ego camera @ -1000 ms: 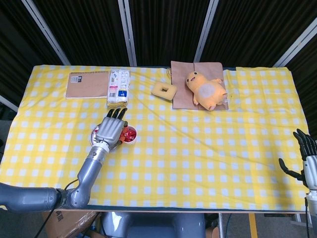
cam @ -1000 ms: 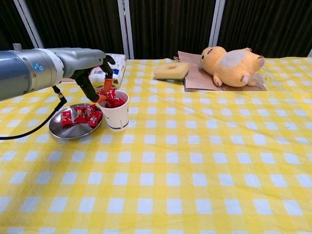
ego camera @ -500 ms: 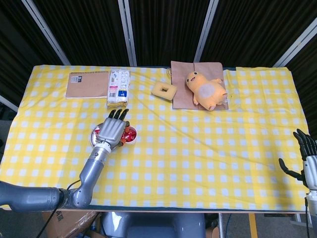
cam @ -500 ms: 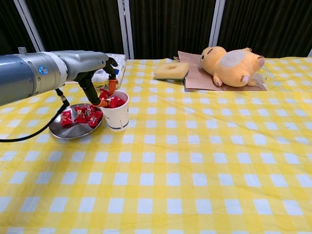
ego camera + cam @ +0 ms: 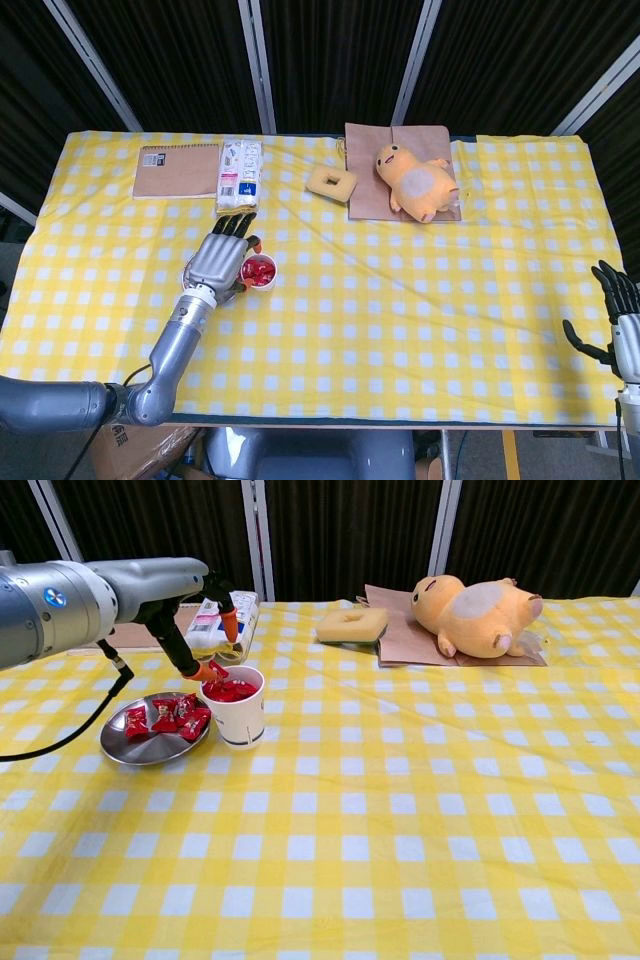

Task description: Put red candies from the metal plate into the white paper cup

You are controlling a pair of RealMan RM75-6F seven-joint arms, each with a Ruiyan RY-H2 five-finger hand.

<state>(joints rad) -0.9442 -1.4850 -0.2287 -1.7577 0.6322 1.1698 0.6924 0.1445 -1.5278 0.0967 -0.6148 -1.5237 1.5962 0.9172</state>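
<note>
The white paper cup (image 5: 240,720) stands left of centre, heaped with red candies (image 5: 232,690). The metal plate (image 5: 130,748) touches its left side and holds several more red candies (image 5: 165,717). My left hand (image 5: 186,608) hovers above the cup's left rim. Its orange fingertips (image 5: 230,628) are spread apart, the lower one beside the top candy, and I see nothing pinched between them. From the head view the left hand (image 5: 220,258) covers most of the plate (image 5: 186,273), with the cup (image 5: 262,272) showing at its right. My right hand (image 5: 618,320) hangs open off the table's near right corner.
Behind the plate lie a brown notebook (image 5: 177,170) and a tissue packet (image 5: 239,175). A yellow ring-shaped sponge (image 5: 330,182) and a yellow plush toy (image 5: 415,180) on a brown paper bag (image 5: 366,160) sit at the back centre.
The left hand rose a little and is still above the cup's rim. Its fingertips spread wider, and the candy it held over the cup now lies on the heap.
</note>
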